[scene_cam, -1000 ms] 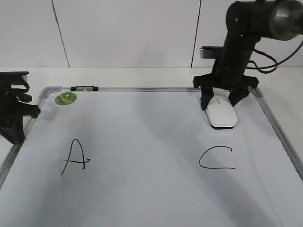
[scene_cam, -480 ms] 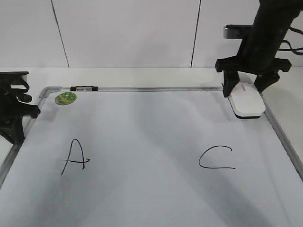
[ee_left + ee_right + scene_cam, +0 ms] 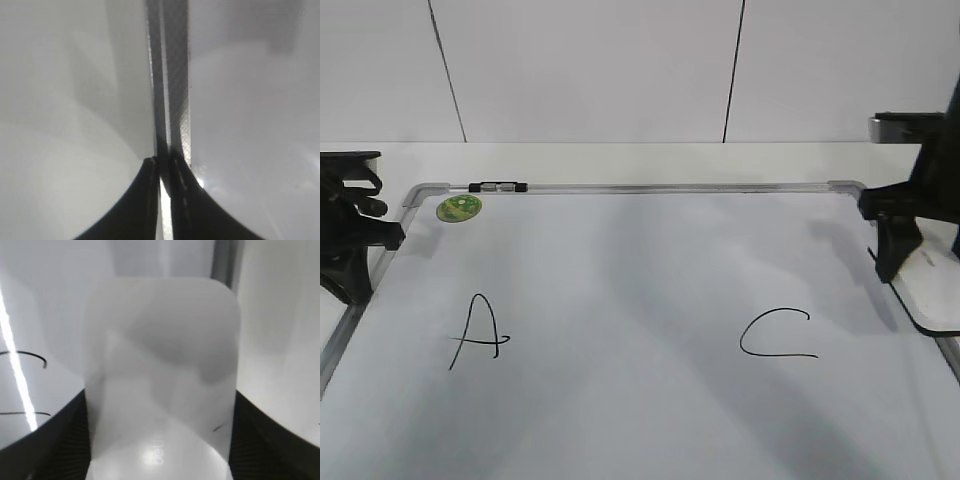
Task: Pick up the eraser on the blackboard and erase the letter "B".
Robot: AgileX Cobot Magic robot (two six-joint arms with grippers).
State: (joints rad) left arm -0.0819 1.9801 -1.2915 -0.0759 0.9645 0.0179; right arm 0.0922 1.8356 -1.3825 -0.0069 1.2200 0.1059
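The black left gripper (image 3: 350,240) sits at the far left of the exterior view, over the left frame rail of the large white dry-erase blackboard with silver-grey metal frame (image 3: 650,187). In the left wrist view the gripper (image 3: 165,167) has its two dark fingers pressed nearly together with only a thin slit between them, clenched on nothing, directly above the frame rail.

Just right of it, a small round green sticker (image 3: 459,208) lies on the board near the top-left corner. A short black-and-silver clip (image 3: 498,186) sits on the top rail beside it.

Below the sticker is the black hand-drawn letter "A" (image 3: 478,333). The middle of the board, between "A" and the black hand-drawn letter "C" (image 3: 777,334), shows plain white surface; no letter "B" is visible there.

At the right edge, the black right gripper (image 3: 920,255) stands over the right frame rail, well apart from "C". It grasps the white smooth plastic rounded-rectangular eraser (image 3: 162,375), which fills the space between the dark fingers in the right wrist view, with faint grey lettering near its lower end. In the exterior view the eraser (image 3: 925,290) shows only as a white edge with a dark underside line, overlapping the right rail of the board. Part of "C" (image 3: 27,357) shows left of the eraser in the wrist view.
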